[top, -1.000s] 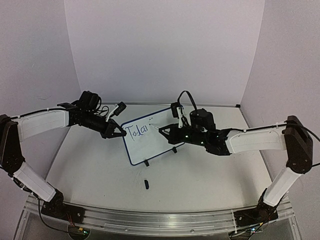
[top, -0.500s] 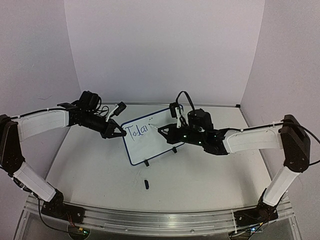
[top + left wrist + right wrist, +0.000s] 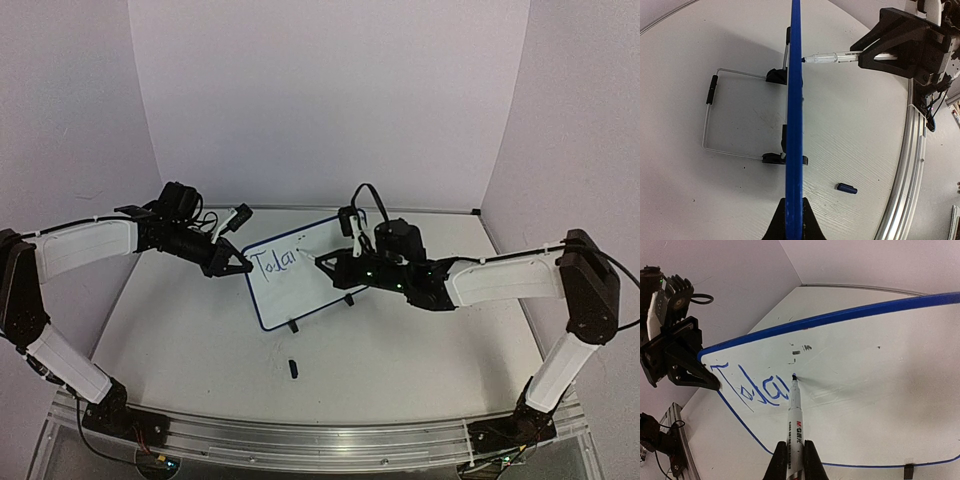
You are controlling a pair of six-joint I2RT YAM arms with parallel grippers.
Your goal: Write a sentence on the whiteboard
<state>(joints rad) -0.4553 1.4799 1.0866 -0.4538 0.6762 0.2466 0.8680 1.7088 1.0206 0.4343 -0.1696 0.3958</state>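
The whiteboard (image 3: 300, 285) stands tilted on its stand at mid-table; the left wrist view shows it edge-on as a blue rim (image 3: 794, 115). My left gripper (image 3: 242, 268) (image 3: 794, 202) is shut on its left edge. Blue letters of the sentence (image 3: 275, 262) (image 3: 752, 387), reading about "Toda", sit at the board's upper left. My right gripper (image 3: 323, 262) (image 3: 795, 445) is shut on a slim white marker pen (image 3: 795, 412) (image 3: 832, 58). The pen's tip touches the white surface (image 3: 870, 390) just right of the last letter.
A small dark pen cap (image 3: 293, 368) (image 3: 846, 188) lies on the table in front of the board. Behind the board are its wire stand (image 3: 710, 115) and black clip feet (image 3: 774, 76). The metal base rail (image 3: 320, 445) runs along the near edge.
My right arm has eased slightly left, keeping the pen tip at the board beside the last letter. The left gripper and the board have not moved.
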